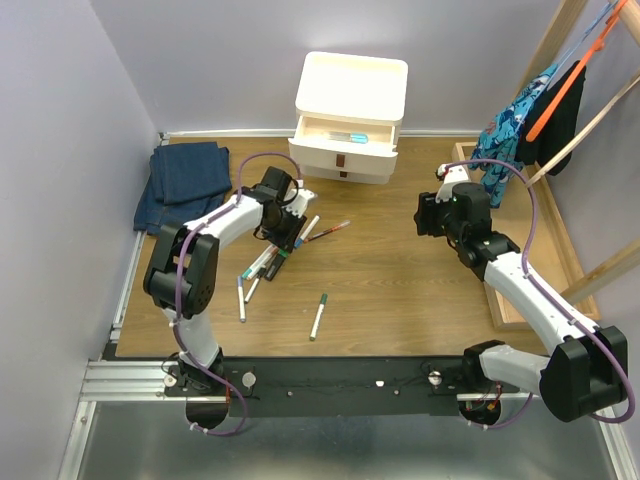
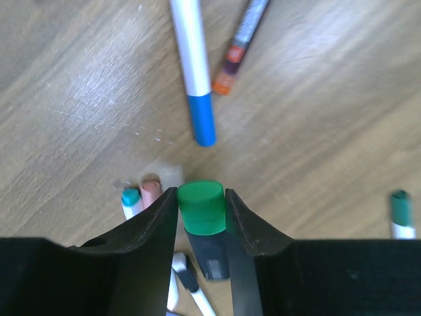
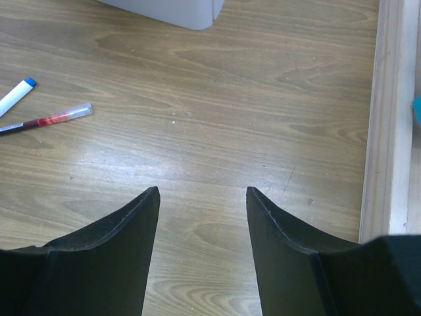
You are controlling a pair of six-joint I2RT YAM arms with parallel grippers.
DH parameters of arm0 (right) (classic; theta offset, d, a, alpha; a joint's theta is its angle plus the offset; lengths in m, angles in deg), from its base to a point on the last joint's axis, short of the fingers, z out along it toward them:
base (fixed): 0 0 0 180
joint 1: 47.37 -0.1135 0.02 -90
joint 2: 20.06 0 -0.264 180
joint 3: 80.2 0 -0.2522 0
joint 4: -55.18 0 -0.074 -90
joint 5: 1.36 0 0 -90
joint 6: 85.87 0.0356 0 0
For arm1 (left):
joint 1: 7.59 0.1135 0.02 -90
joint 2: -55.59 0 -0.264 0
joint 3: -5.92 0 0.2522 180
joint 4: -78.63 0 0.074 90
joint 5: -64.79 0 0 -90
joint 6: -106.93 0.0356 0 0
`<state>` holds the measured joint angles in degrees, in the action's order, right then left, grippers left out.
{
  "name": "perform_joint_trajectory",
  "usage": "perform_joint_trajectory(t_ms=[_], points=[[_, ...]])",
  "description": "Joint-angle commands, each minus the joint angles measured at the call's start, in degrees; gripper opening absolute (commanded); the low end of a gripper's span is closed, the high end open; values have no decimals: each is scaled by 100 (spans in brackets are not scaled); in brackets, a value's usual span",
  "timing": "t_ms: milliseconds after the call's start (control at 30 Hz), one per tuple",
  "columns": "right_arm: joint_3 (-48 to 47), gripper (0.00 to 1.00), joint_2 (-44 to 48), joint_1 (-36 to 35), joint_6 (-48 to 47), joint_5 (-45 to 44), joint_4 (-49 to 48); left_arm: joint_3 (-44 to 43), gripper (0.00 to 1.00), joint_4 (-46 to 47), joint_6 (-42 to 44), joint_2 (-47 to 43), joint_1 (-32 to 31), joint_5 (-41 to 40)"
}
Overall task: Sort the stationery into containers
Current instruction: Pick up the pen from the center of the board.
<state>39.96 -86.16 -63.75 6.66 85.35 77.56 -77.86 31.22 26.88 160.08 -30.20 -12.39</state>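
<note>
My left gripper [image 1: 283, 238] is shut on a black marker with a green cap [image 2: 201, 207], held over a cluster of pens [image 1: 258, 268]. A white pen with a blue cap [image 2: 196, 72] and a red pen [image 2: 240, 43] lie just beyond it. Two more pens [image 1: 241, 300] [image 1: 318, 315] lie nearer the table's front. The cream-white cabinet [image 1: 350, 115] stands at the back. Its top drawer [image 1: 345, 132] is open, with a light-blue item inside. My right gripper [image 3: 202, 194] is open and empty over bare wood, at mid right in the top view [image 1: 425, 215].
Folded blue jeans [image 1: 185, 185] lie at the back left. A shallow wooden tray [image 1: 570, 250] runs along the right side; its rim [image 3: 385, 112] shows in the right wrist view. Clothes hang on a wooden rack [image 1: 540, 110] at the back right.
</note>
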Motion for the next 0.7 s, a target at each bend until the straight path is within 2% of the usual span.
perform_joint_trajectory(t_ms=[0,167,333,467,500,600,667], points=[[-32,63,-60,39,11,92,-159,-608,40,-721,-81,-692,-15,861],[-146,63,-192,39,-50,74,-203,-1267,40,-941,-20,-1018,-129,1354],[-269,63,-289,39,-94,74,-247,-2848,40,-977,147,-913,-191,1609],[-348,63,-359,30,-182,30,-256,-4149,40,-697,183,-545,-182,1697],[-366,63,-376,38,-191,13,-256,-4752,40,-609,173,-430,-182,1698],[-419,63,-385,39,-200,-49,-265,-5826,40,-425,77,62,-200,1601],[-436,63,-394,38,-356,-84,-256,-6110,41,-283,164,386,-235,1487]])
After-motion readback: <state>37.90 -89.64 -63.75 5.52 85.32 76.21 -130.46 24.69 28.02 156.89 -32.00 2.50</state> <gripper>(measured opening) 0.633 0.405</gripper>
